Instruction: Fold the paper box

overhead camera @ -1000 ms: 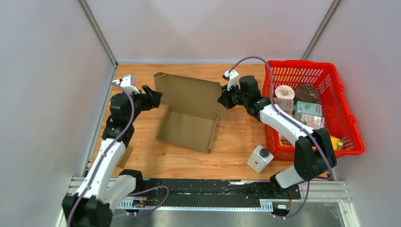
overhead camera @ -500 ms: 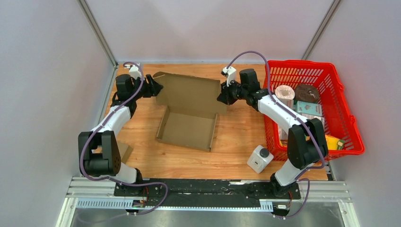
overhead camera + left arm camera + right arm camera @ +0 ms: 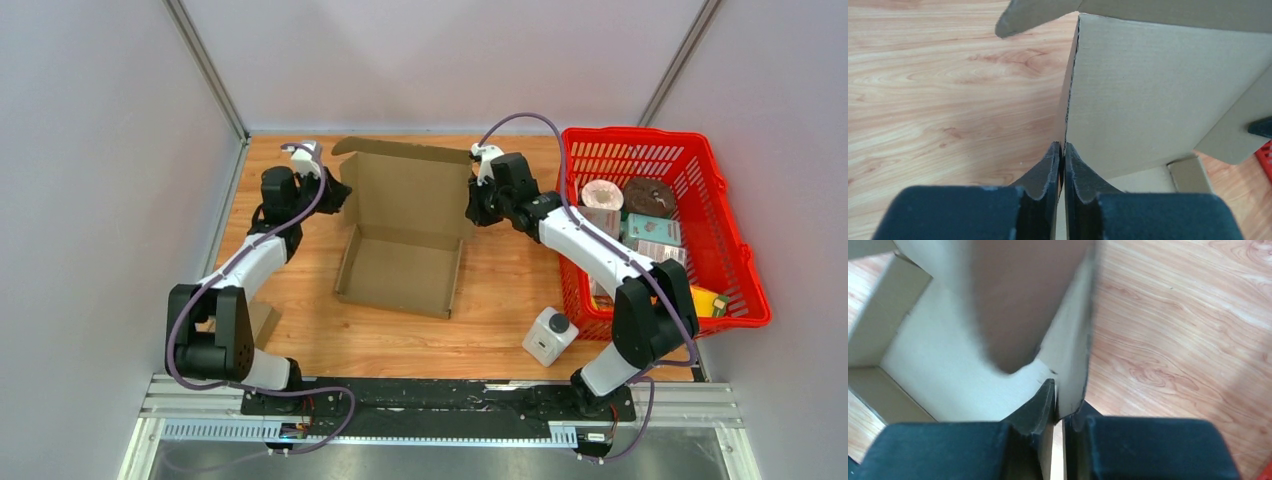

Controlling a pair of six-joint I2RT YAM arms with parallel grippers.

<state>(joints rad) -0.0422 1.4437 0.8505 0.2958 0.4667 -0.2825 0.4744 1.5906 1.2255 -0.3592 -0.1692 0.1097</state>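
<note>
The paper box (image 3: 400,268) lies mid-table (image 3: 500,310), open side up, its long axis running left to right. Closing the lid (image 3: 405,190) is judged the step in hand; it stands upright along the far edge. The left gripper (image 3: 1062,147) is clamped on its left edge. The right gripper (image 3: 1058,390), blurred, appears nipped on the right edge. An even fold toward the arms is called for next.
</note>
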